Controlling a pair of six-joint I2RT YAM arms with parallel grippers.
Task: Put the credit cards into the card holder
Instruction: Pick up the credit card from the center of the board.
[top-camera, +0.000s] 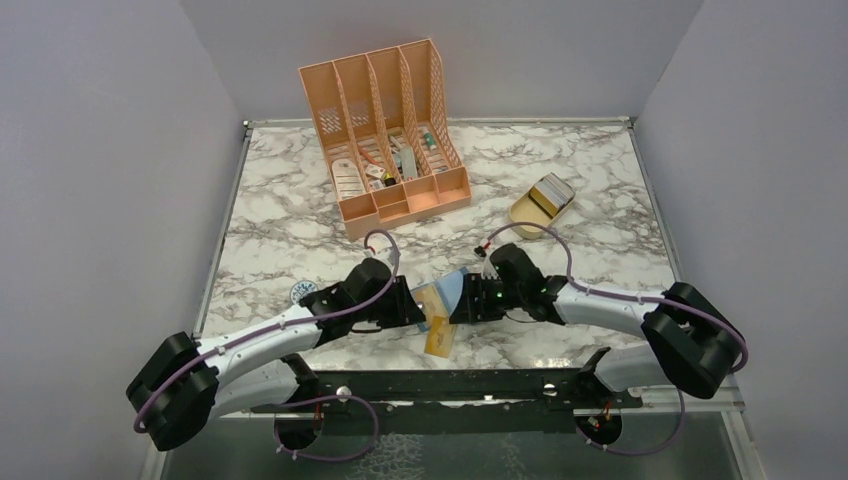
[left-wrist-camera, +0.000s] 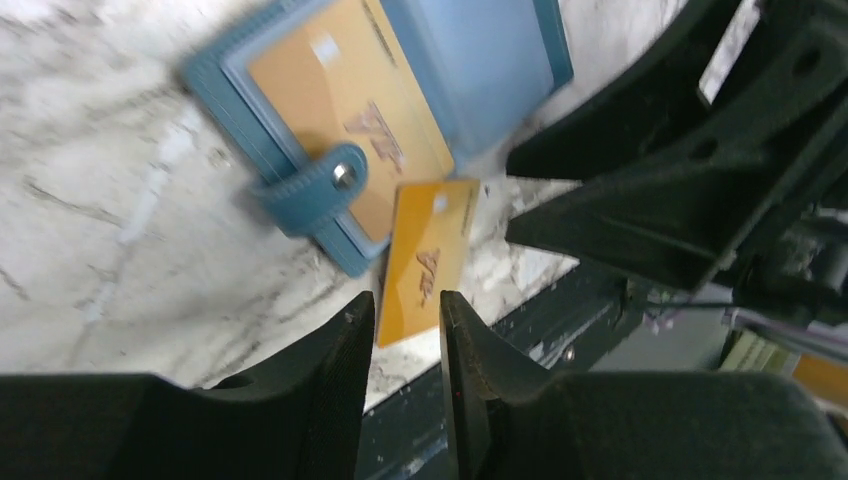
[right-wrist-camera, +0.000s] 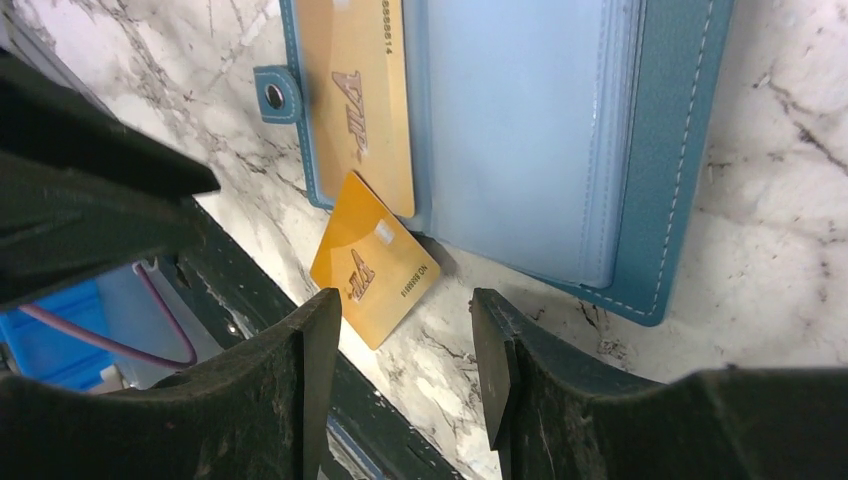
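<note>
Marble table (top-camera: 590, 190). At the far side stands a peach desk organizer (top-camera: 318, 105) with small items in its slots, not identifiable. To its right a tan oval tray (top-camera: 520, 222) holds a pale striped block. Only the overhead view shows these.

The card holder (right-wrist-camera: 530, 140) lies open near the table's front edge, between both grippers. One gold card (right-wrist-camera: 360, 110) lies in its tab-side half; "VIP" is legible in the wrist views only. A second gold card (right-wrist-camera: 372, 265), also "VIP", lies on the marble, its corner touching the holder.

Left gripper (left-wrist-camera: 405, 305): fingers narrowly parted, empty. Right gripper (right-wrist-camera: 405, 300): fingers spread, empty.
</note>
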